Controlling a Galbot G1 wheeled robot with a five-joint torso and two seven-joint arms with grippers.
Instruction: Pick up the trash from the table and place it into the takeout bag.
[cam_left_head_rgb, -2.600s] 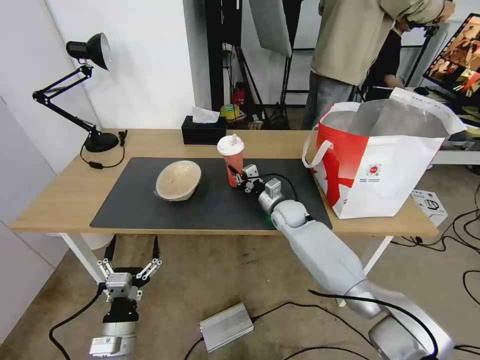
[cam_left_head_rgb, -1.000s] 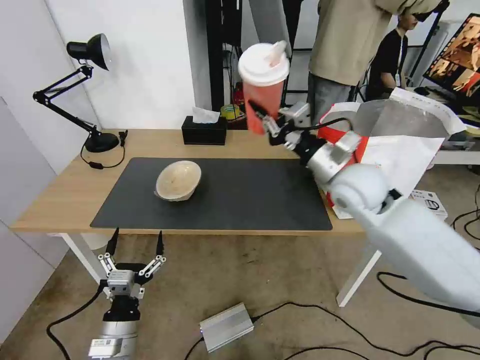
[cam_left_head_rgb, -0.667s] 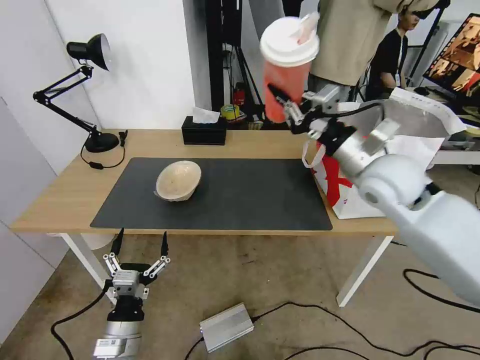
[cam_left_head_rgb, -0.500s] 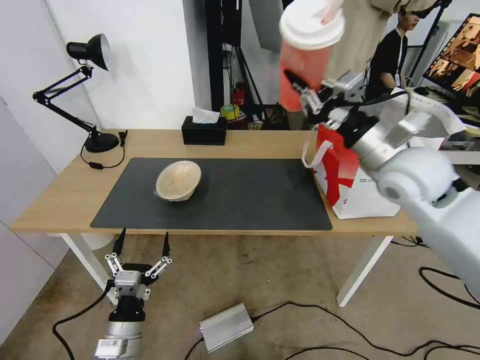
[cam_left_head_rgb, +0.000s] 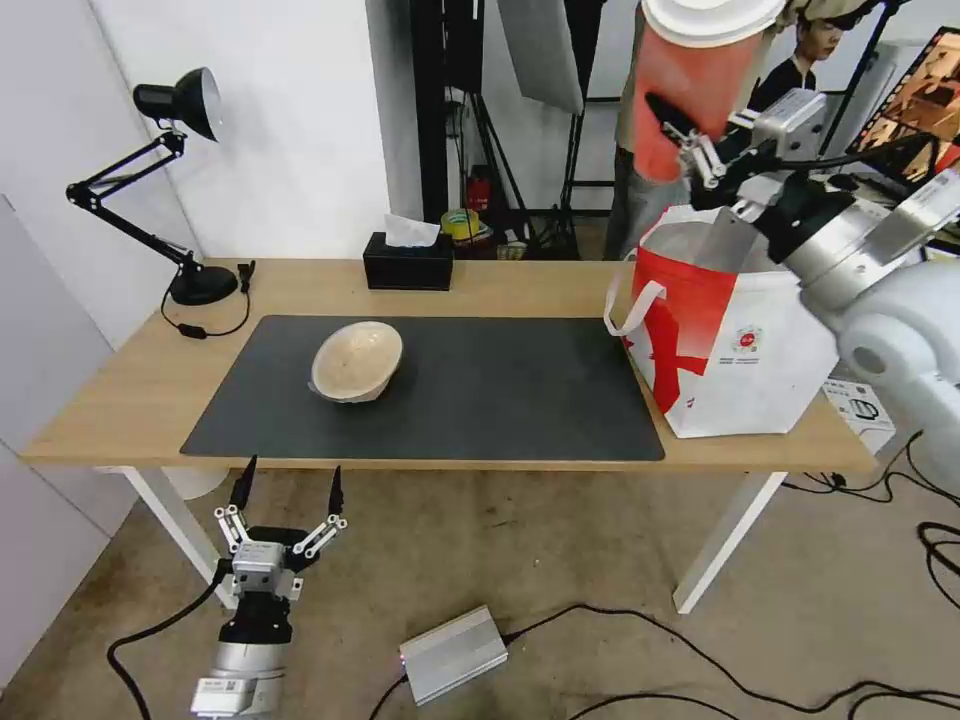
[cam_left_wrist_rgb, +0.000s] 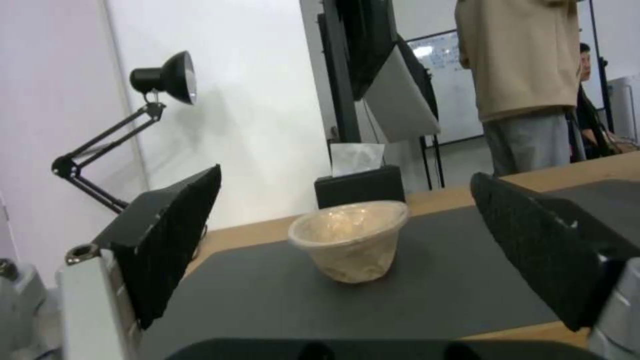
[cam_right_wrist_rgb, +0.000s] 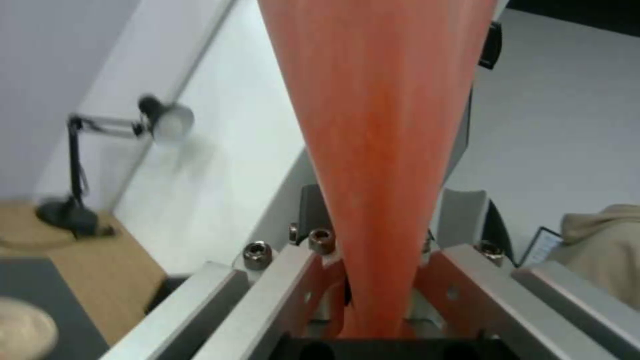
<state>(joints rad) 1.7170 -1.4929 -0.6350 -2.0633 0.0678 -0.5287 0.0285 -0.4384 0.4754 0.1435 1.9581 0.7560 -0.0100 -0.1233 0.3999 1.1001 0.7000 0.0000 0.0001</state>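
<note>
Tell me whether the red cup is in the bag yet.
Not yet. The red cup is held in the right tool, upright with its lid on, in the air above the open bag.

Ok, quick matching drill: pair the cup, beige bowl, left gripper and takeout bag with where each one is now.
Things:
1. red cup
2. beige bowl
3. left gripper
4. takeout bag

Places:
A. low, in front of the table's near edge, open
B. standing on the table's right end
C. on the dark mat
D. held by the right gripper above the bag

Pairs: 1-D, 2-C, 3-A, 4-B
</note>
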